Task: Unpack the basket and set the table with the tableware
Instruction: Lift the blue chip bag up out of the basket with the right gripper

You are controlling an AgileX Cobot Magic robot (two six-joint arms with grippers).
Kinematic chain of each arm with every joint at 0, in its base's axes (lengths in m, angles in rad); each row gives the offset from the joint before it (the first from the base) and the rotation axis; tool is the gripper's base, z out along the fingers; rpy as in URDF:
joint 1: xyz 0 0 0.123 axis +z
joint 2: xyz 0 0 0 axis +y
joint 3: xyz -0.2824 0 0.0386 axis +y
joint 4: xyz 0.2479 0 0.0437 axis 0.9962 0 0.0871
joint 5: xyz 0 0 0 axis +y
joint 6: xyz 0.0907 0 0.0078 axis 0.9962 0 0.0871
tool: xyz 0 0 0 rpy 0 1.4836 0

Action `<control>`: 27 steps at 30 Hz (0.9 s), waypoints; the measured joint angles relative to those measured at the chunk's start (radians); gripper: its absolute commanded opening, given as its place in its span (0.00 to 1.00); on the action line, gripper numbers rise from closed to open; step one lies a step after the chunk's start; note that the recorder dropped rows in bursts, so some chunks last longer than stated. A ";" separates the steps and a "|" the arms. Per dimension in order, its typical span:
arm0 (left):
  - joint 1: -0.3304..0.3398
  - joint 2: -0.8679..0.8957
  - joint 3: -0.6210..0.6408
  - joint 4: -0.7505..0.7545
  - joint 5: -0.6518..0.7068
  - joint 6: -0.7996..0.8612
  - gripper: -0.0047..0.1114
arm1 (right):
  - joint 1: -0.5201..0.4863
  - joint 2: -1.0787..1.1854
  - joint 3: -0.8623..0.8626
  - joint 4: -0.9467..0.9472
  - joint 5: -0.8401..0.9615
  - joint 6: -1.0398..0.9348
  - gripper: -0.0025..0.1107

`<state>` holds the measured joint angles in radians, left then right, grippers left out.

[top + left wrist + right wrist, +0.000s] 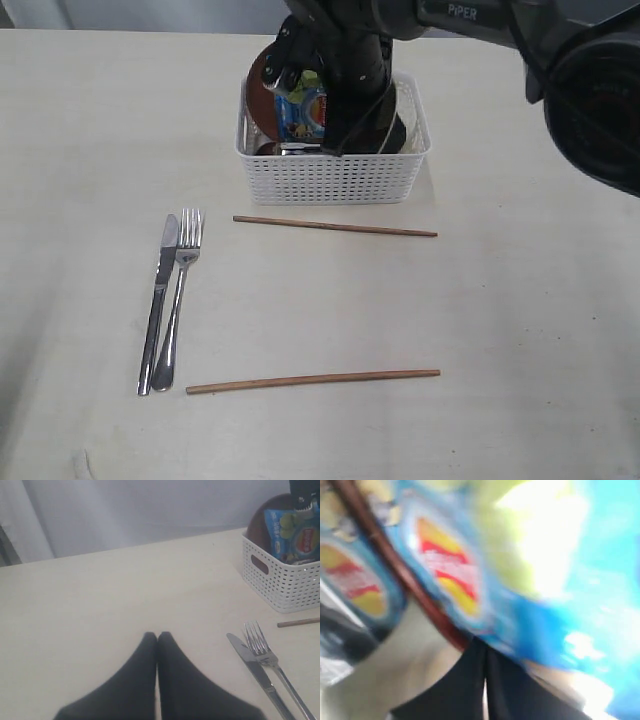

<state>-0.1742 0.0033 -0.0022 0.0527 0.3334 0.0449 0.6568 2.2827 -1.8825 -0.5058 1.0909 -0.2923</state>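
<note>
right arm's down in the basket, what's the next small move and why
Probably open the right gripper down in the basket. Its jaws look shut right beside the blue chip bag and a dark red edge, but blur hides whether anything is held, and they must open to grip the bag.

Knife [157,310], fork [178,305], chopsticks [335,227] flat on table [520,350] before white basket [330,182]

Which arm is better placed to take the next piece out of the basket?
Right. The right tool is inside the basket, close against the chip bag. The left tool hangs shut over the table, apart from the basket.
</note>
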 measured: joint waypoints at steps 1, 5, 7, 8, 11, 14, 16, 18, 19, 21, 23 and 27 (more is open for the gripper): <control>0.000 0.000 0.000 0.000 0.000 0.000 0.04 | 0.000 -0.008 0.000 -0.007 -0.005 0.007 0.02; 0.000 0.000 0.000 0.000 0.000 0.000 0.04 | 0.000 -0.049 0.000 -0.012 -0.028 0.026 0.02; 0.000 0.000 0.000 0.000 0.000 0.000 0.04 | 0.000 -0.062 0.000 -0.012 -0.040 0.032 0.02; 0.000 0.000 0.000 0.000 0.000 0.000 0.04 | 0.000 -0.070 0.000 -0.012 -0.042 0.033 0.02; 0.000 0.000 0.000 0.000 0.000 0.000 0.04 | 0.000 -0.090 0.000 -0.012 -0.044 0.035 0.02; 0.000 0.000 0.000 0.000 0.000 0.000 0.04 | 0.000 -0.102 0.000 -0.005 -0.050 0.035 0.02; 0.000 0.000 0.000 0.000 0.000 0.000 0.04 | 0.000 -0.109 0.000 0.019 -0.053 0.035 0.09; 0.000 0.000 0.000 0.000 0.000 0.000 0.04 | 0.000 -0.115 0.000 0.048 -0.061 0.025 0.22; 0.000 0.000 0.000 0.000 0.000 0.000 0.04 | 0.000 -0.118 0.000 0.065 -0.066 0.011 0.32; 0.000 0.000 0.000 0.000 0.000 0.000 0.04 | 0.000 -0.127 0.000 0.118 -0.077 -0.040 0.60; 0.000 0.000 0.000 0.000 0.000 0.000 0.04 | 0.005 -0.136 0.000 0.131 -0.082 -0.077 0.58; 0.000 0.000 0.000 0.000 0.000 0.000 0.04 | 0.032 -0.141 0.000 0.133 -0.082 -0.165 0.53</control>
<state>-0.1742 0.0033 -0.0022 0.0527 0.3334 0.0449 0.6892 2.1422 -1.8825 -0.3731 1.0086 -0.4573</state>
